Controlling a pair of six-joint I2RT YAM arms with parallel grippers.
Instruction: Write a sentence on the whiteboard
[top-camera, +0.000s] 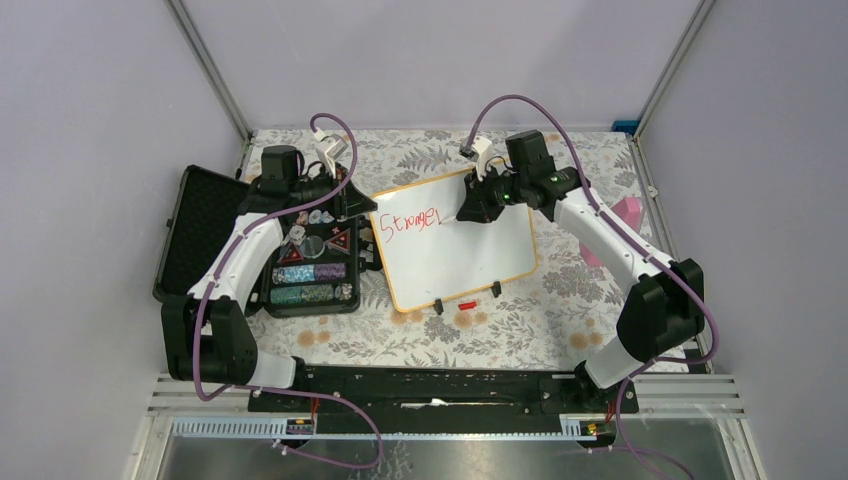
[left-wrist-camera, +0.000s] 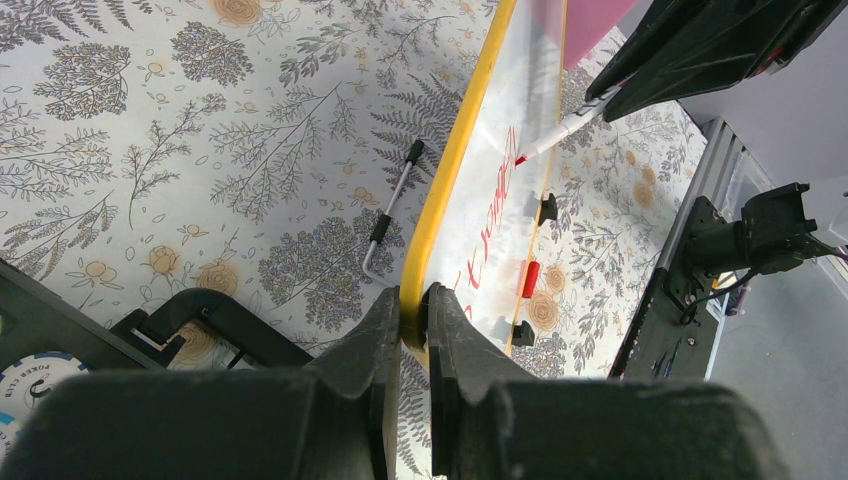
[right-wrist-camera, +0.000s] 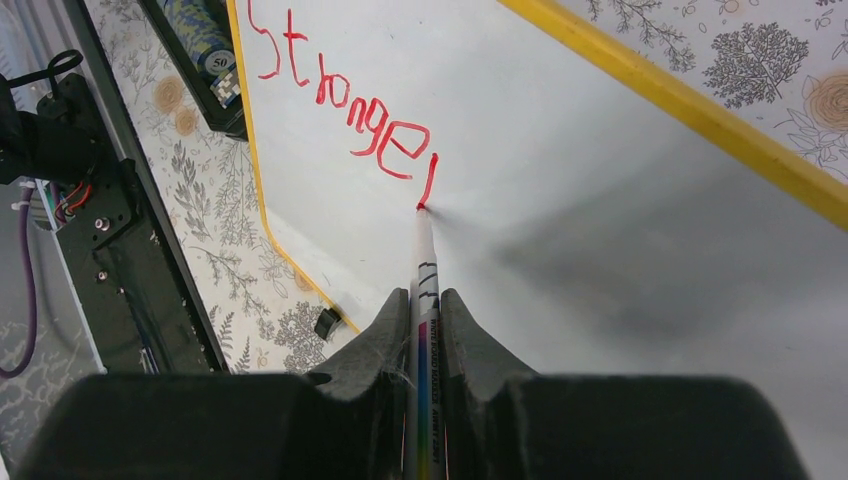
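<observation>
Angling down, right gripper touches marker to whiteboard.

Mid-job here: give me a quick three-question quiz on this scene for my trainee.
1. True or false: the left gripper is shut on the whiteboard frame.
2. What does the right gripper hold? A) eraser B) marker C) poker chip
3. Fill in: the writing on the whiteboard is ___ in colour.

Key: 1 true; 2 B; 3 red.
</observation>
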